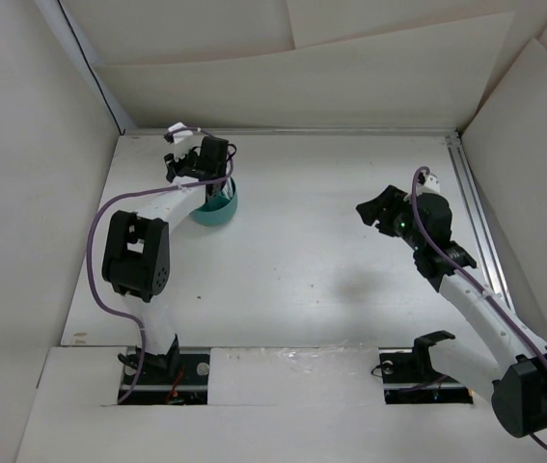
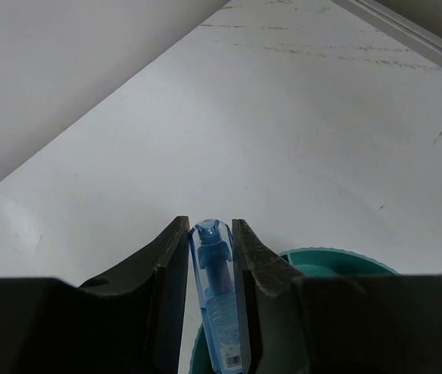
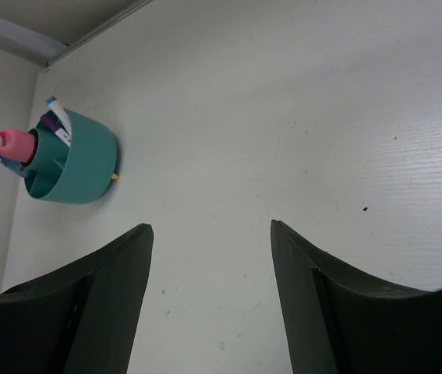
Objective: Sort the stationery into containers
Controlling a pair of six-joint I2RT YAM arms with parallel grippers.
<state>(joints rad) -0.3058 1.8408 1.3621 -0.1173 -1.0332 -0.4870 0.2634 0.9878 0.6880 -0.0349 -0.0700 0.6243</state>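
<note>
The round teal cup stands at the back left of the table. My left gripper is shut on a long, slim blue piece and holds it with its lower end inside the cup. From the right wrist view the cup holds a pink stubby piece and slim white pens with purple and blue ends. My right gripper is open and empty over bare table at the right. An orange piece is not clearly seen.
White walls surround the table on three sides. A metal rail runs along the right edge. A small yellow bit shows at the cup's base. A purple cable loops off the left arm.
</note>
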